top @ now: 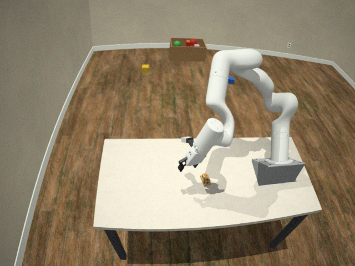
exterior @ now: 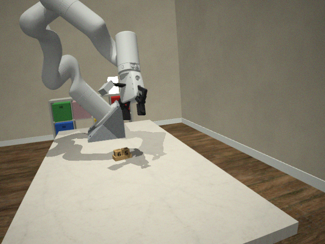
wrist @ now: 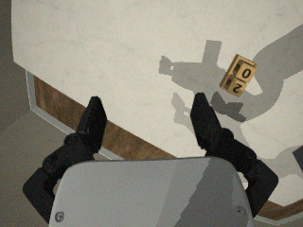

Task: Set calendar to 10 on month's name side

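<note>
The wooden tray (exterior: 122,158) lies on the table with two wooden cubes side by side in it. One cube (top: 205,175) (exterior: 117,152) (wrist: 245,73) has a 0 on top and a 6 or upturned 9 facing the exterior camera. The other cube (top: 207,180) (exterior: 126,151) (wrist: 236,87) has a 2 on top; its side facing the exterior camera looks like a 5. The month's name cannot be made out. My gripper (top: 188,166) (exterior: 133,114) (wrist: 148,105) is open and empty, tilted, well above the table and off to one side of the tray.
The robot's grey base (top: 276,173) (exterior: 110,128) stands on the table (top: 137,183) (exterior: 157,196) at the right in the top view. A box of toys (top: 187,54), a yellow block (top: 145,68) and a blue block (top: 231,80) are on the floor beyond the table.
</note>
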Tool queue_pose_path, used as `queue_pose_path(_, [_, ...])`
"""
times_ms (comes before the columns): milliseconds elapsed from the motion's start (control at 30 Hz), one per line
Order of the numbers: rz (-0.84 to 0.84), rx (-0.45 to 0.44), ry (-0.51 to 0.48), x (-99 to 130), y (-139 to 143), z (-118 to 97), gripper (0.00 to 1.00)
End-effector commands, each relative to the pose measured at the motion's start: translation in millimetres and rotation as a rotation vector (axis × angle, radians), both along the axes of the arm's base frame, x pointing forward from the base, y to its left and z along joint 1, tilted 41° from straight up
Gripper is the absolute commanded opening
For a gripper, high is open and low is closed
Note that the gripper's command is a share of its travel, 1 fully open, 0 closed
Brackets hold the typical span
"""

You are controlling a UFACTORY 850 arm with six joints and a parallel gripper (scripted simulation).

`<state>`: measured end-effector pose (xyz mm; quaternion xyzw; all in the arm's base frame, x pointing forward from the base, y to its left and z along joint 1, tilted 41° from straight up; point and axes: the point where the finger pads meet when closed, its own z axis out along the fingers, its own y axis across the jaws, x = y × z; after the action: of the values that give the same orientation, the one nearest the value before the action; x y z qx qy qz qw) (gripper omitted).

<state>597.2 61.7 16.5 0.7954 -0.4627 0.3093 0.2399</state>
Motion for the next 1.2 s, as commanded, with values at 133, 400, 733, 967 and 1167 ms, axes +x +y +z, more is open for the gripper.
queue_pose_path(133, [-0.315, 0.073, 0.052, -102.3, -48.8, -8.3, 1.0])
queue_pose_path(400, [-0.41, 0.085, 0.062, -132.6, -59.4, -9.2, 1.0])
queue_pose_path(733, [-0.41, 0.085, 0.062, -132.6, -59.4, -9.2, 1.0])
queue_pose_path(967, [-0.468, 0.098, 0.006, -168.9, -30.7, -41.8, 1.0])
queue_pose_path(1167, [-0.535, 0.105, -0.056, -213.1, -6.9, -73.6, 1.0])
